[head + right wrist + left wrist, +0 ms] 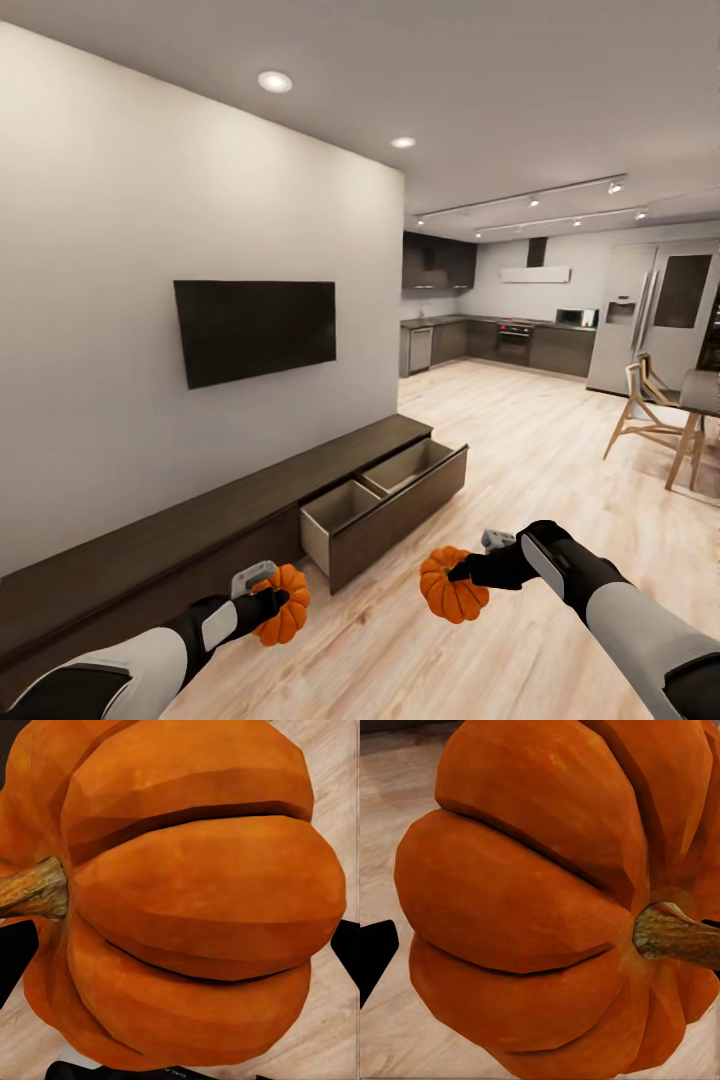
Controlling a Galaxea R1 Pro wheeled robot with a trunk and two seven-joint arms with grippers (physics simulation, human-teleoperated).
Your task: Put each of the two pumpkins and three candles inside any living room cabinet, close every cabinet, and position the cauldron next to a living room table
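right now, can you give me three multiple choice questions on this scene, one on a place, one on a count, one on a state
1. Where is the open drawer?
A. at the cabinet's end nearest the kitchen
B. under the dining table
C. on the wall beside the TV

2. How many pumpkins are held?
A. none
B. one
C. two

3. What is the state of the cabinet?
A. every drawer closed
B. one drawer pulled out, nothing inside it
C. one drawer pulled out, filled with candles

Answers:
1 A: the pulled-out drawer sits at the unit's far end, toward the kitchen.
2 C: the left tool holds one pumpkin and the right tool holds the other pumpkin.
3 B: both pale compartments show bare.
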